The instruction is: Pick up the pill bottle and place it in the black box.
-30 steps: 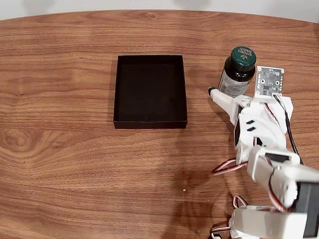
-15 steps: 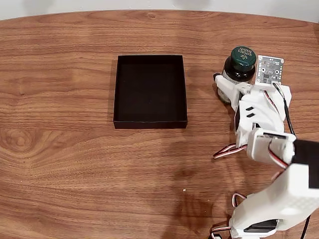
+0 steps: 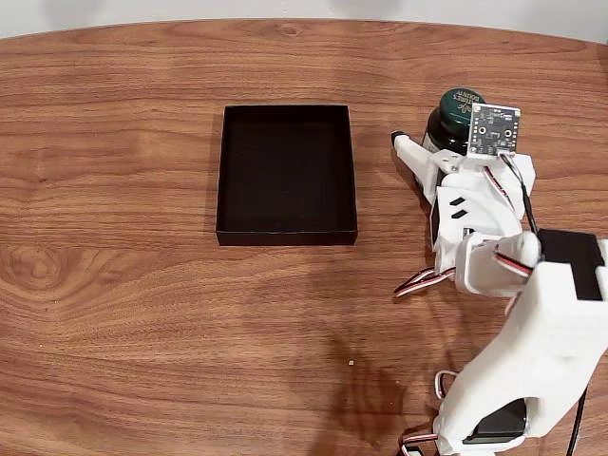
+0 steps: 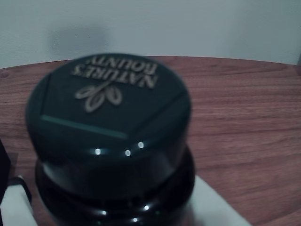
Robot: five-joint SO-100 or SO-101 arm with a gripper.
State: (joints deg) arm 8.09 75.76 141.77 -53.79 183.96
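A white robot arm (image 3: 518,323) reaches across a wood table (image 3: 142,313); the black box (image 3: 286,174) sits well to the left of its gripper (image 3: 429,142), whose fingers bracket the upright pill bottle (image 3: 446,122); grip contact cannot be judged.

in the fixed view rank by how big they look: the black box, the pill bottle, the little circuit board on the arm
1. The shallow matte black rectangular box, clearly largest.
2. The dark green round pill bottle, though the arm hides part of it.
3. The small grey square circuit board; it sits nearer the camera, so its rank against the bottle is unsure.
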